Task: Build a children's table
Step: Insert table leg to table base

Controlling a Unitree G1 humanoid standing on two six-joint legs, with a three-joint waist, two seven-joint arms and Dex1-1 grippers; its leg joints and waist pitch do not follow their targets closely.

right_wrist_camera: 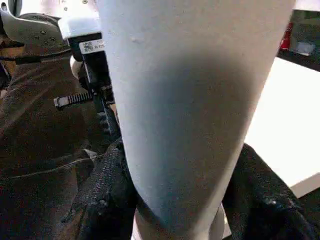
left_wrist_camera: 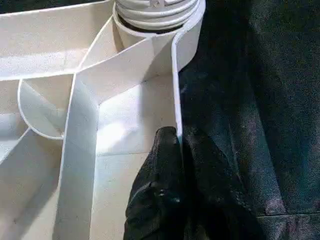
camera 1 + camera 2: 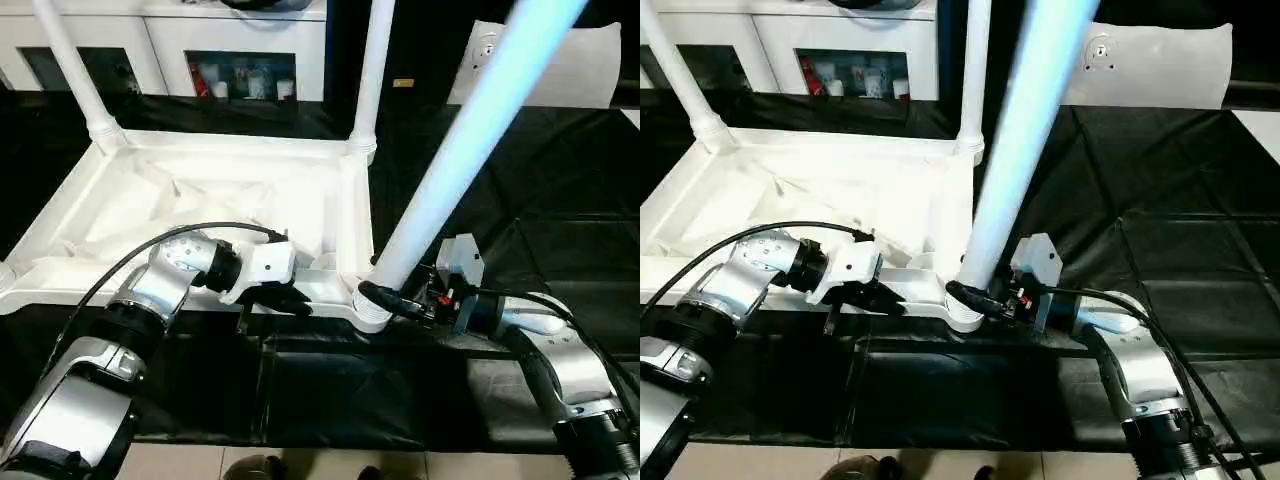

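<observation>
The white tabletop (image 3: pixel 200 200) lies upside down on the black cloth, ribbed underside up. Two white legs (image 3: pixel 75 70) (image 3: pixel 372 70) stand in its far corner sockets. A third leg (image 3: pixel 470 140) rises from the near right socket (image 3: pixel 370 310), leaning toward the camera. My right gripper (image 3: pixel 380 297) is shut on this leg just above the socket, with the leg (image 1: pixel 190 100) between its black fingers (image 1: pixel 107 200). Beside that socket, my left gripper (image 3: pixel 295 300) is shut on the tabletop's near rim (image 2: pixel 176 115), one finger (image 2: pixel 162 190) on each side of the thin wall.
A white cabinet (image 3: pixel 240 40) with dark compartments stands behind the tabletop. A white pillow-like slab (image 3: pixel 570 70) leans at the back right. The black cloth (image 3: pixel 560 240) covers the work table to the right and in front. Pale floor (image 3: pixel 200 462) shows at the near edge.
</observation>
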